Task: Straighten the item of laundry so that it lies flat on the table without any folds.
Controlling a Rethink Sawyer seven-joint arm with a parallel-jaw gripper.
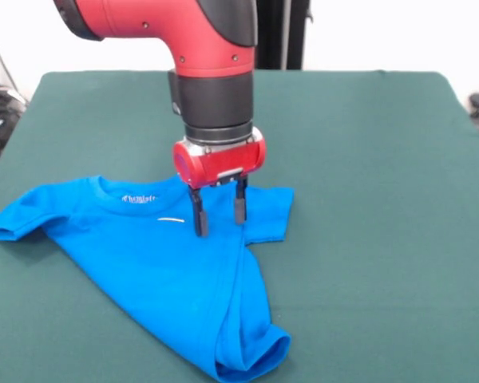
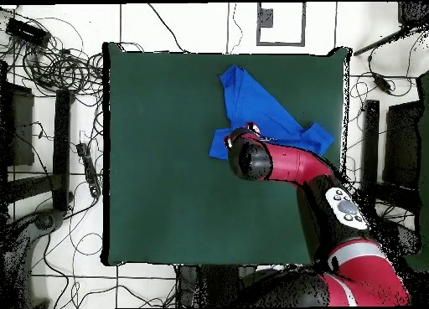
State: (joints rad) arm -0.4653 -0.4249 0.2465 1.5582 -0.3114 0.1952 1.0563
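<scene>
The item of laundry [image 1: 164,263] is a bright blue T-shirt lying on the green table [image 1: 367,159]. Its collar [image 1: 136,195] faces the far side and both sleeves are spread out. Its body is folded over along the right side and narrows to a bunched hem [image 1: 251,351] near the front edge. My gripper [image 1: 219,212] points straight down over the shirt, just inside the right sleeve [image 1: 270,211]. It is open, with nothing between its fingers and the tips close to the cloth. In the overhead view the shirt [image 2: 255,105] lies at the table's [image 2: 167,155] upper right, and the arm's wrist [image 2: 249,155] covers the gripper.
Green table surface extends to the right of the shirt [image 1: 383,263] and behind it. In the overhead view, cables [image 2: 59,67] and black stands [image 2: 63,146] lie on the floor to the left of the table. More equipment [image 2: 373,138] stands to the right.
</scene>
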